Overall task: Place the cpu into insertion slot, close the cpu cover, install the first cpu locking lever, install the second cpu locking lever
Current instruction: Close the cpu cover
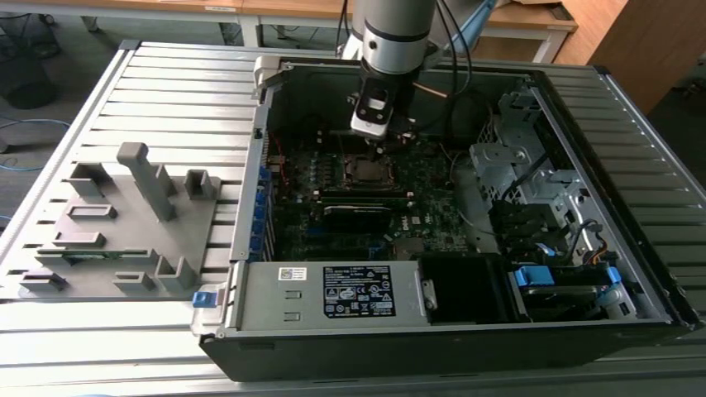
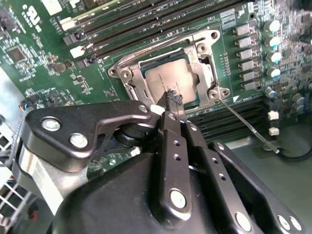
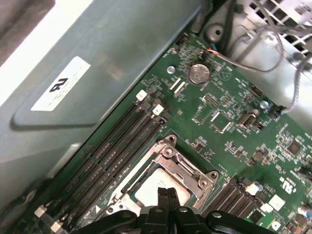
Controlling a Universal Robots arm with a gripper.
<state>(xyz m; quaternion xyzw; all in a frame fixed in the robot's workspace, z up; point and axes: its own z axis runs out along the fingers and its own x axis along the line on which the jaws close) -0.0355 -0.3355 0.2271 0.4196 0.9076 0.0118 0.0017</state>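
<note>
On the exterior view's left a grey moulded fixture [image 1: 121, 219] lies on the ribbed table [image 1: 66, 347], and what its pockets hold is hard to make out. Beside it, the open computer case [image 1: 441, 351] holds a green motherboard [image 1: 331, 223], a power supply [image 1: 331, 294] along its near edge and a metal drive cage [image 1: 530, 178] toward the exterior view's right. On the board the insertion slot [image 2: 214, 36] holds the cpu [image 2: 165, 78], seated flat, with the cpu cover [image 2: 132, 84] lying down around it and the chip showing through its window. A thin lever rod [image 2: 248, 127] sticks out from one socket corner. The arm [image 1: 395, 33] hangs vertical inside the case, its gripper [image 2: 173, 97] just above the cpu, fingers [image 2: 171, 141] pressed together on nothing. In both wrist views the gripper hides part of the socket's edge, but the lever sticking out shows that the cover is not latched
</note>
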